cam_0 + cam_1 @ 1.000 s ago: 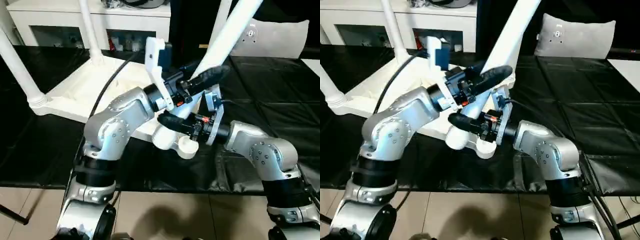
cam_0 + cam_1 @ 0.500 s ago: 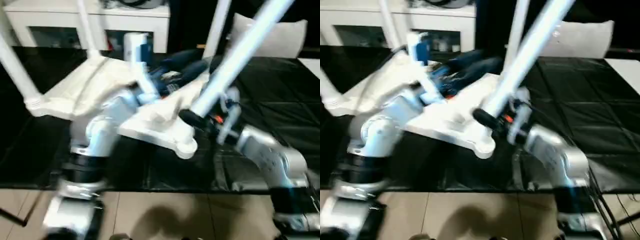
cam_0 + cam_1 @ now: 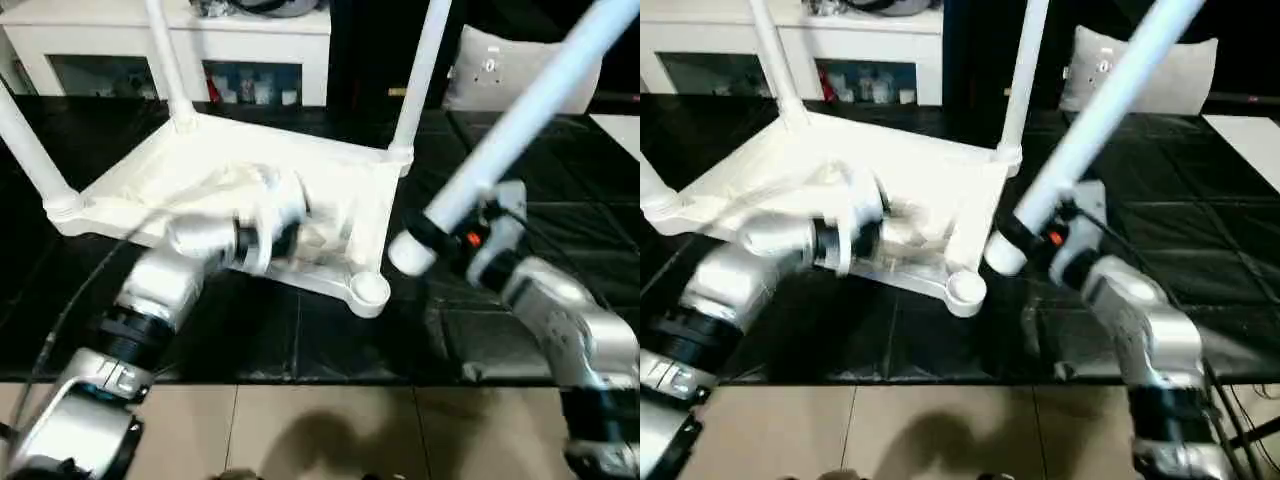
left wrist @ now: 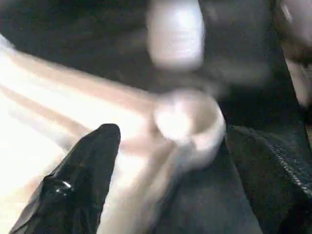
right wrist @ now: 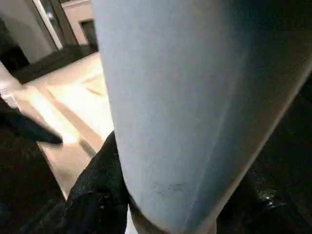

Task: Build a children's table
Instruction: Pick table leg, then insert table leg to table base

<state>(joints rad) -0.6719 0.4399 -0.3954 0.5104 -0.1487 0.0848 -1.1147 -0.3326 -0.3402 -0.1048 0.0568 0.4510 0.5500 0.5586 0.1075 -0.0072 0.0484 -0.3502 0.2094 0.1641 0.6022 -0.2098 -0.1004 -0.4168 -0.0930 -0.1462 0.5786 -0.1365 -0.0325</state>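
L arm (image 3: 170, 275) reaching fwd, tool spread wide. R tool (image 3: 440, 235) clamped round leg (image 3: 520, 120).

A big black-covered work table (image 3: 560, 150) takes up most of the scene, a white cabinet (image 3: 250, 35) with glass doors sits behind it, and a pale cushion-like thing (image 3: 500, 70) is off to the right.

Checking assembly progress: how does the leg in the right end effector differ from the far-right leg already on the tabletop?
The held leg leans at a slant; the fitted leg stands upright. The held leg's thick end hangs free beside the empty corner socket; the fitted leg sits in its socket on the tabletop. Both are white, round and tapered.
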